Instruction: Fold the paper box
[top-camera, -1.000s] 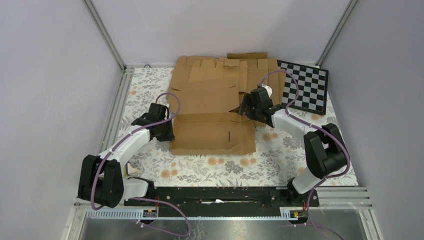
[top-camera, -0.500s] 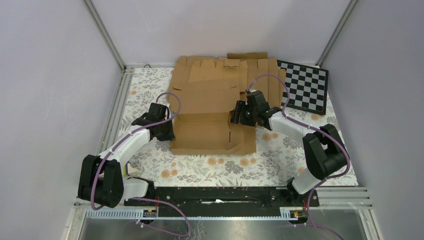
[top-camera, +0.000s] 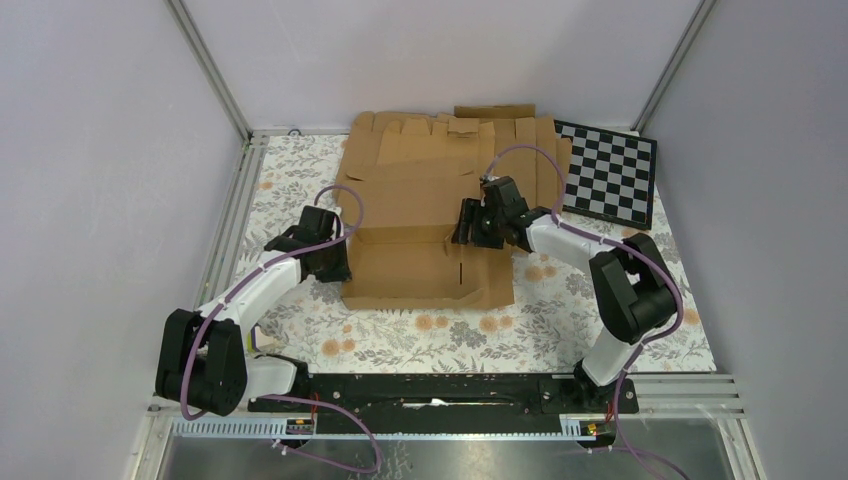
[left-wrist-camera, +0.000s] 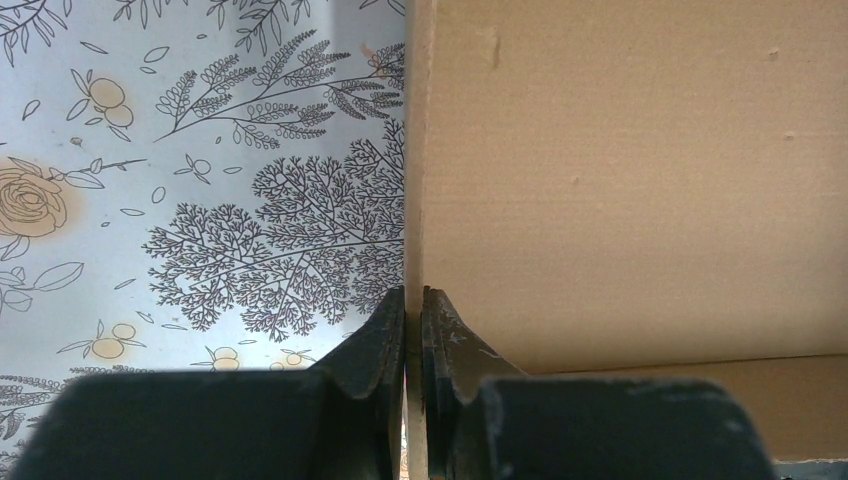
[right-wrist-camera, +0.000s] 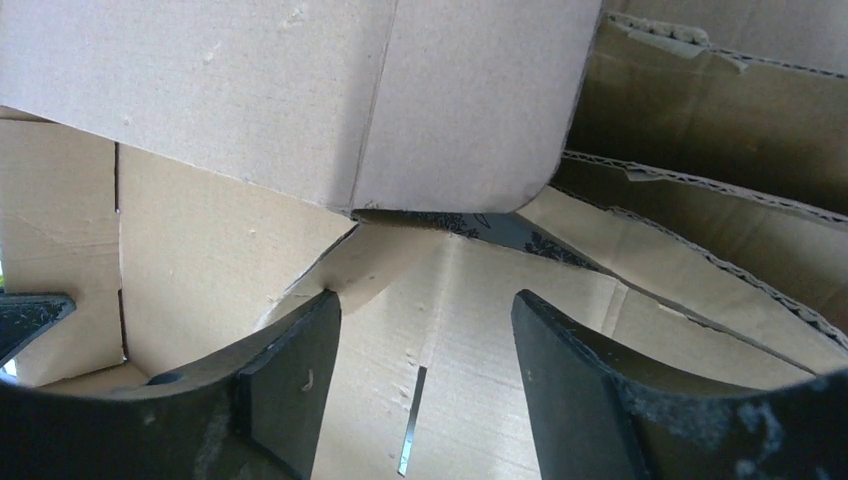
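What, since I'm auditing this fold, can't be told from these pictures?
- Top view: where the left gripper pinches the paper box, hidden under its own wrist.
- Right wrist view: whether the open right gripper touches the raised flap; too close to judge depth.
- Top view: how many sheets the cardboard pile holds; they overlap.

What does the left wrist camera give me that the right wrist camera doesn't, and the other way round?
Left wrist only: the left gripper pinched shut on a thin edge of the paper box, with a wide stretch of floral tablecloth beside it. Right wrist only: the right gripper open and holding nothing, facing a raised flap; a slot in the panel below it; the stack of flat cardboard on the right. Both: the same brown box, seen close up.
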